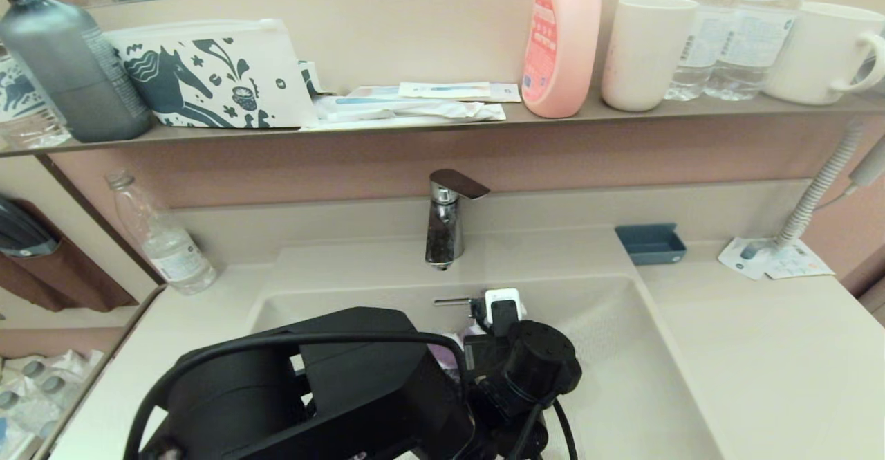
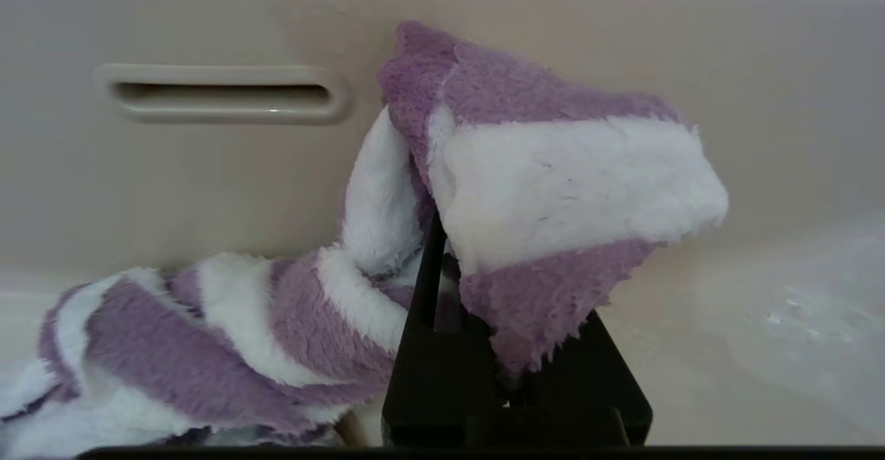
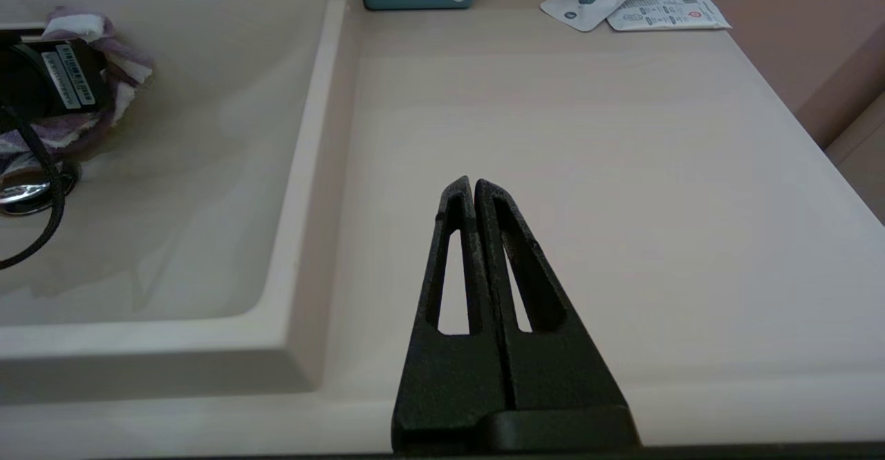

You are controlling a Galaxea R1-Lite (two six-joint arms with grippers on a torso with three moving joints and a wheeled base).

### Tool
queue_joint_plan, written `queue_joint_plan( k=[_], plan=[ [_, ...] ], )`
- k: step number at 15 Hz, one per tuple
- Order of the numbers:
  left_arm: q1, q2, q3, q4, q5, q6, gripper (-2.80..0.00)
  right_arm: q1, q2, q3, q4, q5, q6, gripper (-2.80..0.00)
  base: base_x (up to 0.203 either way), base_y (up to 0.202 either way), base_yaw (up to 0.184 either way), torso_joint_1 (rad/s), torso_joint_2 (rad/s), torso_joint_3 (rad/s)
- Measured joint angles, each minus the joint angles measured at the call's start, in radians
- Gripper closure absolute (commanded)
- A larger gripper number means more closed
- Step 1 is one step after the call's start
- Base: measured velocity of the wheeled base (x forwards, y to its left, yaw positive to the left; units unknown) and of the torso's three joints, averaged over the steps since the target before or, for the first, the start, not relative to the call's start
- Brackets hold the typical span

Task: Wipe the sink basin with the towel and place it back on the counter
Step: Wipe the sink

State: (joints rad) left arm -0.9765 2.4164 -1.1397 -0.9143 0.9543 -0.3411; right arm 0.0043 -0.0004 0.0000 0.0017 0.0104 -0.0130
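Observation:
The purple-and-white striped towel (image 2: 567, 176) is bunched against the back wall of the beige sink basin (image 2: 760, 135), beside the overflow slot (image 2: 221, 93). My left gripper (image 2: 449, 252) is shut on the towel, and one flap of cloth hangs over the far finger. In the head view my left arm (image 1: 346, 391) reaches down into the basin (image 1: 622, 349) and hides the fingers; only a sliver of towel (image 1: 446, 353) shows. The right wrist view shows the towel (image 3: 104, 66) above the chrome drain plug (image 3: 21, 190). My right gripper (image 3: 472, 183) is shut and empty over the counter (image 3: 588, 135).
A chrome faucet (image 1: 446, 225) stands behind the basin. A small blue tray (image 1: 650, 243) and paper packets (image 1: 774, 259) lie at the counter's back right, beside a coiled cord (image 1: 823, 190). A plastic bottle (image 1: 162, 238) stands at the back left. The shelf (image 1: 442, 124) above carries bottles, cups and a pouch.

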Motion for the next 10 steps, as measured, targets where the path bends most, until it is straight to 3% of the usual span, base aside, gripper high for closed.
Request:
queue_joint_plan(
  k=[10],
  plan=[
    [0.094,-0.038,0.268,-0.195,-0.025,0.001,0.00,0.000,0.000,0.000,0.000,0.000,0.000,0.00,0.000,0.000,0.000,0.000,0.00,0.000]
  ],
)
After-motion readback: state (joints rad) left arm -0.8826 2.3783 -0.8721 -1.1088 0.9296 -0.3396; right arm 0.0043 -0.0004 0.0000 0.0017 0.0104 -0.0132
